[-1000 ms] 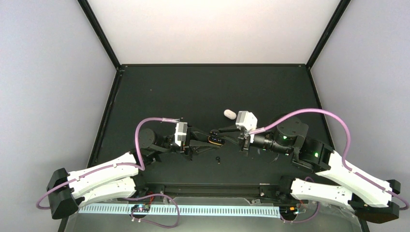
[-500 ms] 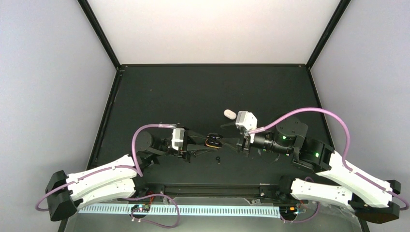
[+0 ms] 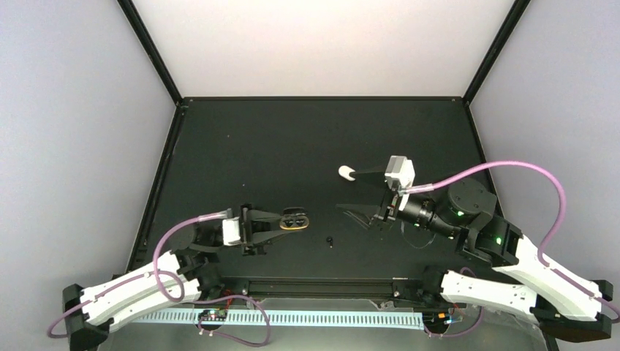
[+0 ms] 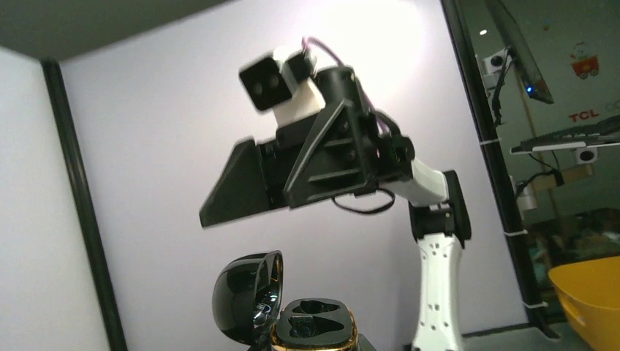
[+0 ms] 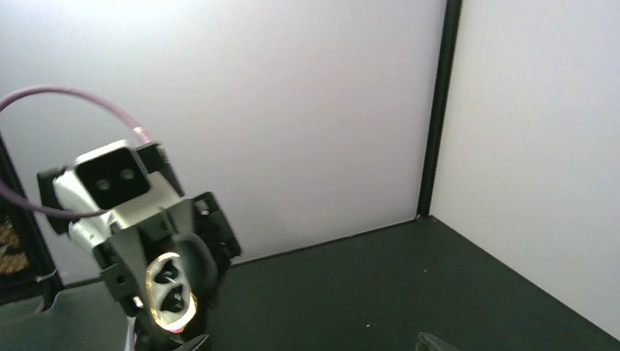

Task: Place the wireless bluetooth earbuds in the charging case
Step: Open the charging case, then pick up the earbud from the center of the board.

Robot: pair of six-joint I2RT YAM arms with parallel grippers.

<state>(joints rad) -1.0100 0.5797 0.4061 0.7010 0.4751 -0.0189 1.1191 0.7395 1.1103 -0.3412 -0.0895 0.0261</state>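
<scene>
The overhead view lays out the black worktop [image 3: 292, 139]. One tiny black rounded earbud [image 3: 330, 240] lies loose near the front, between the two arms, and a small white oval object [image 3: 347, 172] lies farther back.

The left wrist view sharpens what the overhead view blurs. The charging case [image 4: 314, 325] is a glossy black hinged shell with a gold rim, its domed lid [image 4: 245, 292] tipped up beside two sockets. Whether a bud sits in them I cannot tell. The right wrist view meets that case face-on, its pale rim ringing the dark sockets.

The left gripper [image 3: 289, 219] has its jaws clamped tight on the case, near the front left. The right gripper [image 3: 348, 191] has its jaws spread wide and grips nothing. Its far fingertip lies just beside the white oval object; contact is unclear.
</scene>
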